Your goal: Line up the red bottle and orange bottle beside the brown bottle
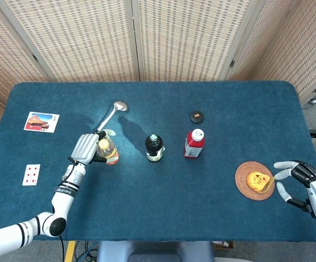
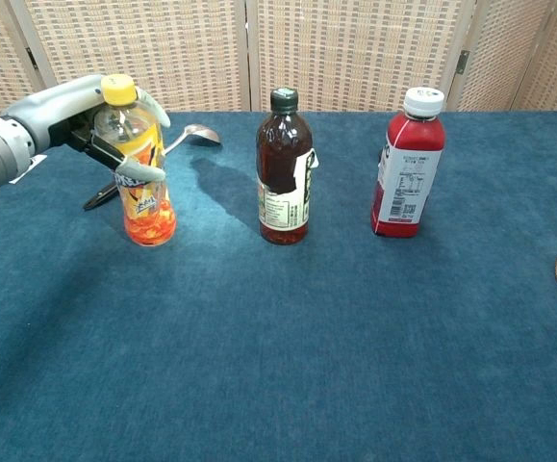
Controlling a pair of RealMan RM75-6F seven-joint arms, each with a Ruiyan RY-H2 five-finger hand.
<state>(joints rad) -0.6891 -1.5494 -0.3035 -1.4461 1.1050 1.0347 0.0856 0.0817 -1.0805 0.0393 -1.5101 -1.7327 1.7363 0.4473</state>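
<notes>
The orange bottle (image 2: 143, 168) with a yellow cap stands upright on the blue table, left of the brown bottle (image 2: 283, 168). My left hand (image 2: 86, 120) wraps around its upper part; from above the hand (image 1: 85, 147) lies against the orange bottle (image 1: 108, 150). The brown bottle (image 1: 154, 147) stands mid-table, and the red bottle (image 1: 194, 143) with a white cap stands to its right, also upright as the red bottle (image 2: 408, 164) in the chest view. My right hand (image 1: 305, 183) hovers at the table's right edge, fingers spread, holding nothing.
A metal spoon (image 1: 109, 115) lies behind the orange bottle. A small dark cap (image 1: 196, 116) sits behind the red bottle. A woven coaster (image 1: 245, 183) bearing a yellow object (image 1: 257, 180) lies near my right hand. Two cards (image 1: 41, 121) lie at the far left.
</notes>
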